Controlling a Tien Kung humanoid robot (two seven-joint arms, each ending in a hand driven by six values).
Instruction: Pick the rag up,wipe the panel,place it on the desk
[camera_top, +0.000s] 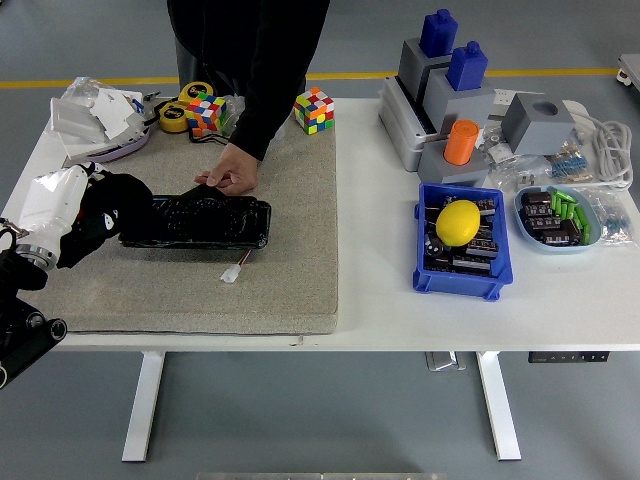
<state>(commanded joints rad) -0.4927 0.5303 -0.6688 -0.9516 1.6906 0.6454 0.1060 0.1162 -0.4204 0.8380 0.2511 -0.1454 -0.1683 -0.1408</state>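
The left arm comes in at the lower left corner, its black segments hanging off the table's near edge, and the left hand (62, 205), in a white cover, sits over the left end of the grey mat (280, 260). Its fingers are wrapped round the black rag (105, 215), which bunches dark against the palm and spills toward the right of the hand. Just right of the hand, touching the rag, lies the long black panel (200, 220), flat on the mat with its long side running left to right. Nearer than the panel and further right from the hand, a small white connector (233, 272) with red wire rests on the mat. Beyond the panel's middle, a person's hand (230, 170) in a dark sleeve presses down on the panel's far edge, fingers curled onto it. Just beyond the robot's hand, at the table's far left, is a heap of crumpled clear plastic (95, 115). Further right along the far side stand a roll of yellow tape (178, 115) and two colour cubes (205, 112), (313, 110). Well off to the right, a blue bin (460, 250) holds a yellow lemon (459, 222).
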